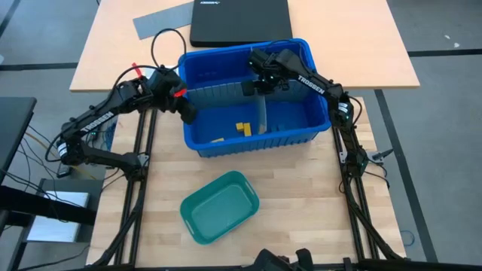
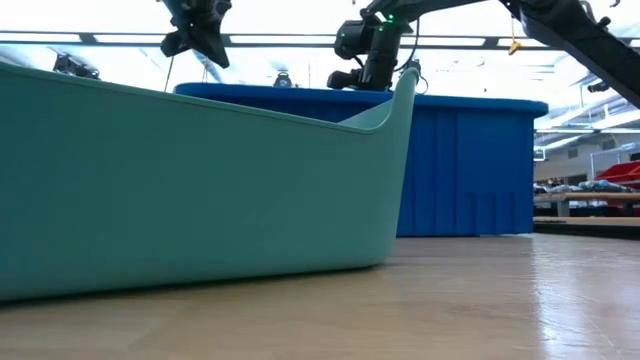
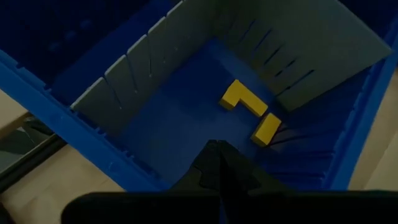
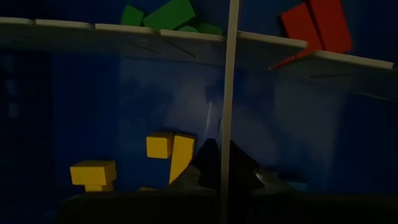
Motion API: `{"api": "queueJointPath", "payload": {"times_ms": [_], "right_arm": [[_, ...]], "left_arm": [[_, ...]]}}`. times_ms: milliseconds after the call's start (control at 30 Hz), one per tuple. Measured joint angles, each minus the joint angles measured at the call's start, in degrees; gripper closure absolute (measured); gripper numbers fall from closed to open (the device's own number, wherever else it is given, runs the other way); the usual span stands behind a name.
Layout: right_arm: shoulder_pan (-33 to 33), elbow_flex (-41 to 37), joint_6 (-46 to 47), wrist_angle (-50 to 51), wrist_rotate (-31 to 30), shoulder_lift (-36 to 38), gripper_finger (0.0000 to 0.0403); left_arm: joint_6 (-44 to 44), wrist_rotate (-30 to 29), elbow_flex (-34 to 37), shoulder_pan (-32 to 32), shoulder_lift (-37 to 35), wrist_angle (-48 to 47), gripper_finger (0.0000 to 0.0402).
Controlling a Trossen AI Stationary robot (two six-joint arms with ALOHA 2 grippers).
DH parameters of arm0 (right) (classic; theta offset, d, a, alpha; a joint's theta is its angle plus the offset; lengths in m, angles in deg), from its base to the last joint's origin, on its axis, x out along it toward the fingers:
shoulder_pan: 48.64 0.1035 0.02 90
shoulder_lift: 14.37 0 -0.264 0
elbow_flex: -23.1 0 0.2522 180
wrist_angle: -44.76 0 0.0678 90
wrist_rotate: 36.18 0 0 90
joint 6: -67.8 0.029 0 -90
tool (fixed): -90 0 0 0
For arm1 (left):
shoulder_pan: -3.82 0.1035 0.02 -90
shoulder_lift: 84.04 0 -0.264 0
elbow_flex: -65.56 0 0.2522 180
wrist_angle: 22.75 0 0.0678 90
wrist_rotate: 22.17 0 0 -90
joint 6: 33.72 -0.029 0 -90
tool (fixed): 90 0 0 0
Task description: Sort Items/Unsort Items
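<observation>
High view: blue bin (image 1: pixel 197 144) in the middle of the wooden table (image 1: pixel 316 203), split into four compartments by grey dividers (image 1: pixel 218 93), teal tray (image 1: pixel 219 206) sitting well apart on the near side. Left gripper (image 1: pixel 187 113) hanging just over the bin's left wall, right gripper (image 1: pixel 260 81) over the divider crossing. Only yellow blocks (image 1: pixel 241 129) visible from up here, in the near-left compartment.

Left wrist view: same yellow blocks (image 3: pixel 249 107) lying flat on the bin floor, close to a divider corner; fingers (image 3: pixel 219 167) pinched tight together, nothing between them.

Right wrist view: shows what the top camera misses, namely green blocks (image 4: pixel 165 15) and red blocks (image 4: pixel 316 26) beyond the cross divider, in separate compartments either side of the long divider. Yellow ones on the near side. Fingers clenched here too, empty, just beside the upright divider edge.

Low view: mostly tray wall (image 2: pixel 190 180), bin behind it, no blocks visible at all, both grippers up above the rims.
</observation>
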Motion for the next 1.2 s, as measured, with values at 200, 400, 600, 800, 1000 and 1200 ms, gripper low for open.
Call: {"api": "queueJointPath", "payload": {"times_ms": [200, 400, 600, 800, 1000, 1200], "right_arm": [[0.04, 0.0, 0.58, 0.08, -0.29, 0.55, 0.0403], [0.08, 0.0, 0.58, 0.05, -0.42, 0.91, 0.0403], [0.39, 0.04, 1.33, 0.0, -0.85, 0.97, 0.0403], [0.42, 0.07, 2.12, -0.11, -0.84, 1.02, 0.0403], [0.42, 0.07, 3.29, -0.24, -0.58, 1.1, 0.0403], [0.39, 0.08, 5.6, 0.23, 1.23, 1.55, 0.0403]], "left_arm": [[0.01, 0.14, 0.02, 0.0, 0.04, 2.19, 0.0401], [0.26, 0.2, 0.02, 0.0, 0.07, 2.69, 0.0401], [0.39, 0.22, 0.02, 0.0, 0.07, 2.59, 0.0401], [0.39, 0.37, 0.02, 0.0, 0.05, 2.5, 0.0401], [0.39, 0.37, 0.02, 0.0, 0.05, 2.52, 0.0401], [0.42, 0.37, 0.02, 0.0, 0.05, 2.59, 0.0401]]}}
